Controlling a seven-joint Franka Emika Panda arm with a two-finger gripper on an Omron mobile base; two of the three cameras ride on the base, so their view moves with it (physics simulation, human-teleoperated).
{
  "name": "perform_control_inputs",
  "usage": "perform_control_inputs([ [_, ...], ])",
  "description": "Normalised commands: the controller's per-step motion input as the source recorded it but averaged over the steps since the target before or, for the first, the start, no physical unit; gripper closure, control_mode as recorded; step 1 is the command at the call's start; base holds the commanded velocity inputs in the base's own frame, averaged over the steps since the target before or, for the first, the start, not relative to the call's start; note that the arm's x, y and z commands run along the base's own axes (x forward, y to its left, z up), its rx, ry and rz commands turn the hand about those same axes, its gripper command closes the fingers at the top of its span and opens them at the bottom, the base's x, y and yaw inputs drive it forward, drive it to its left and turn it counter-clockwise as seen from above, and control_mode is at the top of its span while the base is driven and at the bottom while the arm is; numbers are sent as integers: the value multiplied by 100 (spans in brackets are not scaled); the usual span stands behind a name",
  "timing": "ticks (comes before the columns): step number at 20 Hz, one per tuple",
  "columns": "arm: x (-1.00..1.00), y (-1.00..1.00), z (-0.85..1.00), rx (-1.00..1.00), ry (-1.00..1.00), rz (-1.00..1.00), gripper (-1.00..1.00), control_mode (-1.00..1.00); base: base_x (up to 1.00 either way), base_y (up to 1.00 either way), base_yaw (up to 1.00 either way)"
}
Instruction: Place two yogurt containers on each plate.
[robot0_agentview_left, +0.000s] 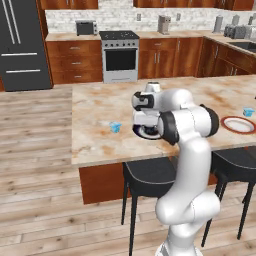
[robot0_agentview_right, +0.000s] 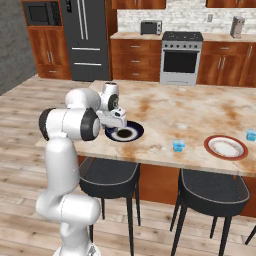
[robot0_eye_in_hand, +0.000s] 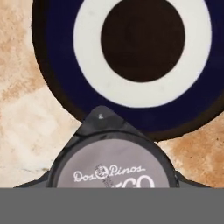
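Gripper: the gripper (robot0_agentview_right: 120, 126) hung low over the near-left part of the bench (robot0_agentview_left: 100, 102), right at the dark plate; its jaws stood wide around a dark yogurt cup, though whether they actually pressed on it could not be told.
Dark cup: in the hand view the dark yogurt cup (robot0_eye_in_hand: 111, 164) sat close under the camera, grey lid up with pale lettering, a small tab pointing at the plate; its top edge overlapped the plate's rim in that view.
Dark plate: the dark-rimmed plate (robot0_eye_in_hand: 61, 83), white ring and dark centre, lay flat on the marbled bench, its centre bare; in the right base view it peeked out (robot0_agentview_right: 134, 131) just beyond the hand.
Blue cup, middle: one light blue cup (robot0_agentview_right: 178, 145) stood upright on the bench between the two plates, near the front edge, apart from both; in the left base view the arm hid it.
Red plate: the red-rimmed plate (robot0_agentview_right: 226, 147) lay flat toward the right end, white centre bare.
Blue cup, far right: another light blue cup (robot0_agentview_right: 251, 135) stood just beyond the red plate, on the bench.
Below: dark stools (robot0_agentview_right: 107, 175) stood tucked under the front edge.
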Motion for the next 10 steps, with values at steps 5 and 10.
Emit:
perform_control_inputs([
  [5,41,-68,-5,5,8,-2,100,-100,0,0,0],
  [10,50,-43,-26,1,0,-1,100,-100,0,0,0],
])
